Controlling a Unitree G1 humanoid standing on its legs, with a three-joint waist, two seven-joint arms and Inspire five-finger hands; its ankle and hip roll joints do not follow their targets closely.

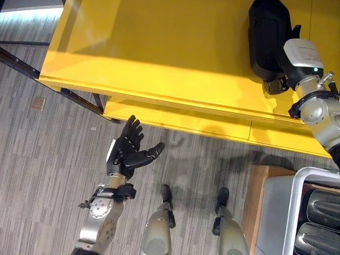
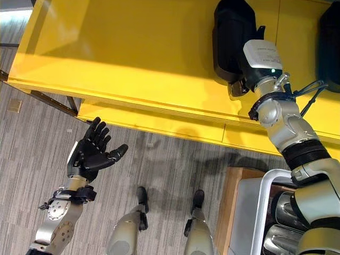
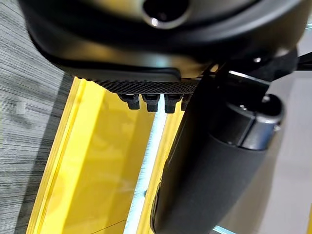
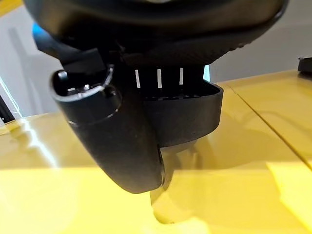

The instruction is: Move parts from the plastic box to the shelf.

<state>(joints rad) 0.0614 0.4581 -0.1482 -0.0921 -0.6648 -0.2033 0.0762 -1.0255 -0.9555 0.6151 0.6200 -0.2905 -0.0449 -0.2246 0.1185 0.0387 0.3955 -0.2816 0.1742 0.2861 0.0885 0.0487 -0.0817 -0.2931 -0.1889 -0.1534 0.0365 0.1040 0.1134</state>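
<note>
- A black part [image 2: 229, 40] is seen lying on the yellow shelf [image 2: 133, 58], its long side flat on the top surface, with the right hand [image 2: 240, 85] at its near end.
- In the right wrist view the part [image 4: 183, 114] is seen just past the thumb [image 4: 114, 146] and fingers; it is still clasped, though the fingers are largely hidden against it.
- The part appears to be set well in from the shelf's front edge, judged so that it rests steadily and leaves room alongside.
- A second dark object [image 2: 330, 45] is seen on the shelf at the right edge of the right eye view, apart from the first; it is cut off by the frame and cannot be identified.
- The left hand [image 1: 127, 149] is held over the carpeted floor [image 1: 48, 159], below the shelf's front edge, fingers spread wide and nothing carried; it is judged to be kept clear of the work.
- The white plastic box [image 1: 297, 207] is seen at the robot's right, on a wooden stand [image 1: 260, 196]; rounded metallic parts [image 1: 323, 207] are left inside it.
- The task is judged partly done, with the placing step near completion and more parts to be fetched from the box.
</note>
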